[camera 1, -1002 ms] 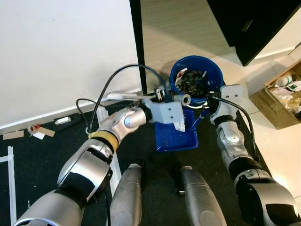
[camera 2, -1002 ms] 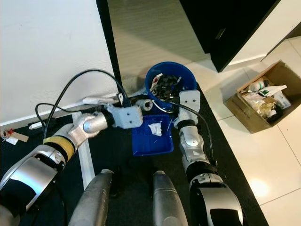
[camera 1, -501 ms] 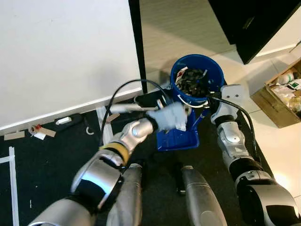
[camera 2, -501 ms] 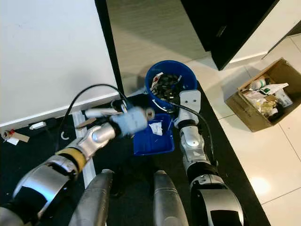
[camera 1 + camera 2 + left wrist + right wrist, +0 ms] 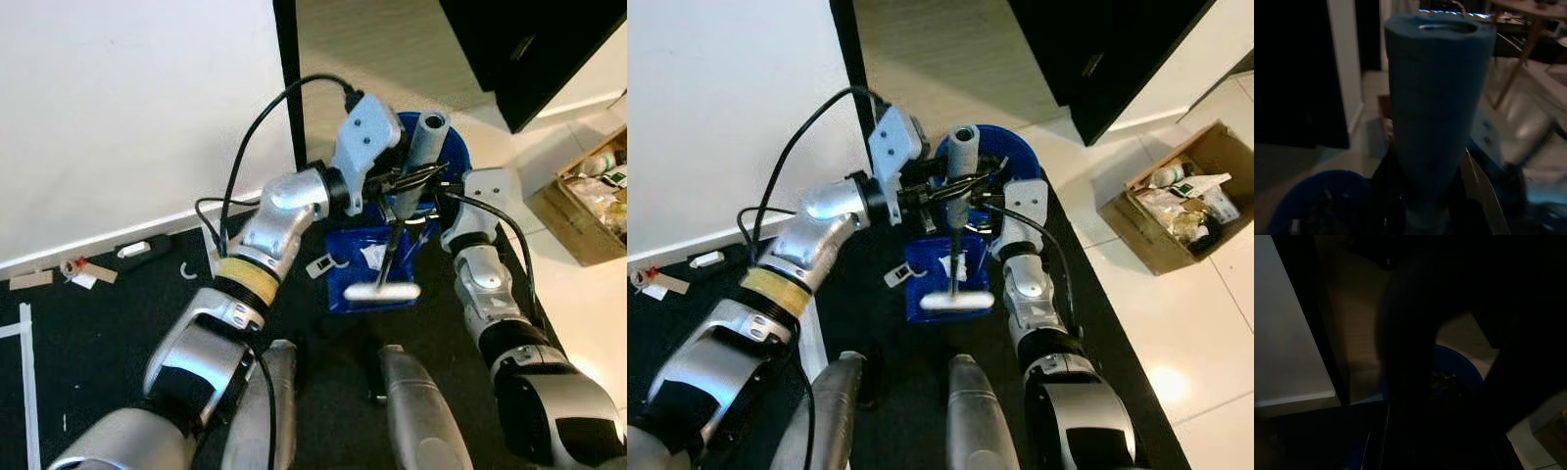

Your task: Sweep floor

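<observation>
Black matting covers the floor [image 5: 118, 323] beside a white wall, with pale tile to the right. A blue bucket [image 5: 456, 157] already holds dark debris, and the blue dustpan [image 5: 921, 294] below it carries one white scrap, so some sweeping looks done. Paper bits by the baseboard [image 5: 73, 272] and a curl on the mat remain. The left claw [image 5: 940, 193] clasps the brush [image 5: 958, 235] upright over the pan. Whether the right claw grips anything I cannot tell. No readable writing anywhere
</observation>
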`<state>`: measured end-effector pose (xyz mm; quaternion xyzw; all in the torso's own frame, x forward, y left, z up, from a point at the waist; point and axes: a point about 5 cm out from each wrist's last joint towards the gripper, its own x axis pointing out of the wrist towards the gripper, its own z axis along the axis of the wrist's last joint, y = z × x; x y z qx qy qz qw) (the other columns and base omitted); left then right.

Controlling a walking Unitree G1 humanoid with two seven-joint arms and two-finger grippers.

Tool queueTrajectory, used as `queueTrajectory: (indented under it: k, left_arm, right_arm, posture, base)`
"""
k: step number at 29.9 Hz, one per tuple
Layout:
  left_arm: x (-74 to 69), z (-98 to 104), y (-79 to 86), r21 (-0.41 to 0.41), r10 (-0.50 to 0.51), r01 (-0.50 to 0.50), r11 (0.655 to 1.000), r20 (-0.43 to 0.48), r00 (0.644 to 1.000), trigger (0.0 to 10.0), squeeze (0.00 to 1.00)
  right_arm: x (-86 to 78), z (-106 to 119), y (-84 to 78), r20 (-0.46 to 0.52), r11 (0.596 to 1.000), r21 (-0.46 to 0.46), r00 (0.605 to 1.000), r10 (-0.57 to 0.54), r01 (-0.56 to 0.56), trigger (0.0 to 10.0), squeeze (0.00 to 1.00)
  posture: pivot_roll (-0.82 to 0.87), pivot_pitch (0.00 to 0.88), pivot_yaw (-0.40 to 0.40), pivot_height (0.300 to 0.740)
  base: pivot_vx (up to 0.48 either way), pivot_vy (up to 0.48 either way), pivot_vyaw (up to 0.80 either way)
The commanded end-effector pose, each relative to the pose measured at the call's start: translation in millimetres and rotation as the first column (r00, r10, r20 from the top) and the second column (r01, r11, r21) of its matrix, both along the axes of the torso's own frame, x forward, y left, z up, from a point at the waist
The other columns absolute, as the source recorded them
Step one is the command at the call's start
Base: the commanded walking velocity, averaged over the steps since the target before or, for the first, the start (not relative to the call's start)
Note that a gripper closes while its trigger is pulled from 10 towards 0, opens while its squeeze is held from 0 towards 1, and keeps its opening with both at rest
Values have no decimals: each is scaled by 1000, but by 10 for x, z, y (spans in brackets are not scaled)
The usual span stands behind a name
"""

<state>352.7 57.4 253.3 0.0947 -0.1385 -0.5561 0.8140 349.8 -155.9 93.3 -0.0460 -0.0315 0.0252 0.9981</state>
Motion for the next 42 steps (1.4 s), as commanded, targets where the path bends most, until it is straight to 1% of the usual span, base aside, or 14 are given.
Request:
queueTrajectory:
  k: [1,7,11,14,16,18,19,22,26,30,36,37,39,42]
  left_arm:
    - [-27,380,156,-49,-14,18,999,80,997,10000,0]
    - [-72,568,538,64,-41,41,997,7,999,10000,0]
    - [85,344,918,188,166,-156,970,-37,985,10000,0]
    - [211,-233,1303,367,455,-406,837,-56,889,10000,0]
    - [211,-323,1341,392,486,-431,813,-48,872,10000,0]
    - [223,-576,1450,416,604,-557,718,24,797,10000,0]
    - [223,-576,1450,416,604,-557,718,24,797,10000,0]
    - [226,-811,1628,326,780,-773,543,144,609,10000,0]
    - [217,-841,1638,249,817,-829,501,180,548,10000,0]
    - [249,-838,1545,175,821,-834,524,157,549,10000,0]
    - [299,-961,1482,143,892,-892,428,89,442,10000,0]
    - [308,-1025,1395,104,916,-911,398,11,401,10000,0]
    - [310,-1046,1332,87,915,-911,403,-19,403,10000,0]
    - [307,-1096,1124,52,886,-887,458,-104,452,10000,0]
  right_arm:
    - [-185,-411,8,-201,1000,14,980,-4,7,10000,0]
    - [-153,-383,54,-202,1000,20,979,8,-4,10000,0]
    - [-150,-381,76,-202,1000,24,979,14,-10,10000,0]
    - [-180,-420,87,-211,1000,27,977,20,-15,10000,0]
    - [-185,-427,88,-212,1000,27,977,21,-16,10000,0]
    - [-207,-453,90,-218,1000,24,976,24,-19,10000,0]
    - [-207,-453,90,-218,1000,24,976,24,-19,10000,0]
    - [-242,-490,73,-225,1000,18,974,28,-24,10000,0]
    - [-255,-502,53,-227,1000,15,973,30,-27,10000,0]
    - [-262,-508,37,-229,999,16,973,32,-29,10000,0]
    - [-282,-529,34,-233,999,15,972,33,-31,10000,0]
    - [-286,-534,43,-234,999,17,972,34,-31,10000,0]
    - [-286,-534,47,-233,999,18,972,35,-32,10000,0]
    - [-287,-533,56,-232,999,20,972,37,-34,10000,0]
  posture:
    - [53,284,25,740]
    - [63,279,26,740]
    - [65,289,29,740]
    - [64,292,28,740]
    - [64,294,28,740]
    - [54,305,21,740]
    - [54,305,21,740]
    - [43,320,11,740]
    - [33,327,8,740]
    - [27,331,7,740]
    - [22,333,4,740]
    - [19,334,4,740]
    - [17,336,3,740]
    - [17,338,4,740]
  base:
    - [0,0,0]
    - [0,0,0]
    - [0,0,0]
    - [0,0,0]
    - [0,0,0]
    - [0,0,0]
    - [0,0,0]
    - [0,0,0]
    - [0,0,0]
    - [0,0,0]
    - [0,0,0]
    - [0,0,0]
    - [0,0,0]
    - [0,0,0]
